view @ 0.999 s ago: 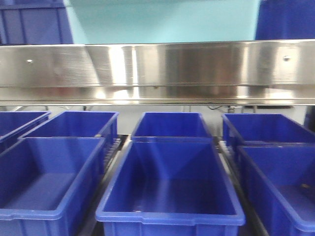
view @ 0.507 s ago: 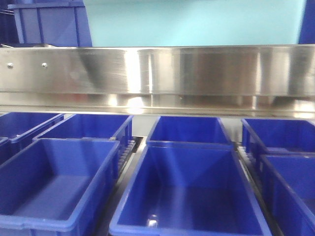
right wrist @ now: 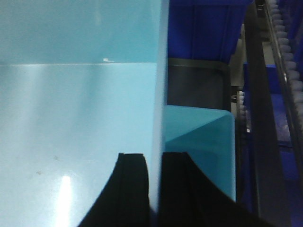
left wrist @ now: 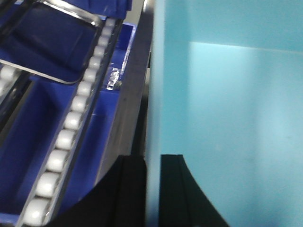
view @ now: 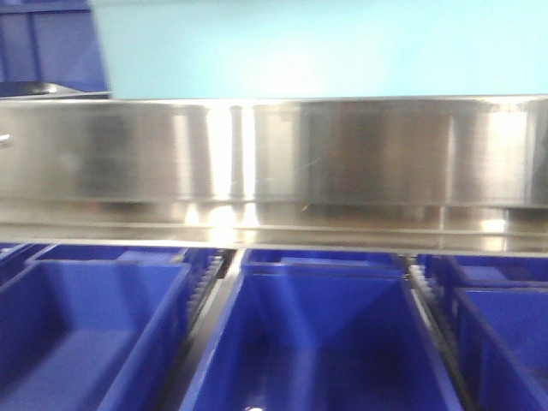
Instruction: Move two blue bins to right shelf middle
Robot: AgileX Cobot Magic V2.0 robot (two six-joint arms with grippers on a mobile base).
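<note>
A pale blue bin [view: 325, 47] fills the top of the front view, above the shiny steel front rail of the right shelf middle [view: 274, 154]. My left gripper [left wrist: 154, 158] is shut on the bin's left wall [left wrist: 227, 104], one finger on each side. My right gripper [right wrist: 155, 155] is shut on its right wall, with the bin's floor [right wrist: 71, 132] to the left. Just right of that wall a second pale blue bin [right wrist: 199, 137] shows in part. How the two bins sit relative to each other is hidden.
Dark royal-blue bins [view: 317, 334] [view: 86, 334] stand in rows on the tier under the rail, with another at upper left [view: 51, 43]. White roller tracks [left wrist: 71, 118] [right wrist: 289, 56] and metal uprights [right wrist: 258, 118] run beside the held bin.
The steel rail now sits lower and larger in the front view. The pale blue bin spans more of the top. The dark bins below have dropped towards the bottom edge.
</note>
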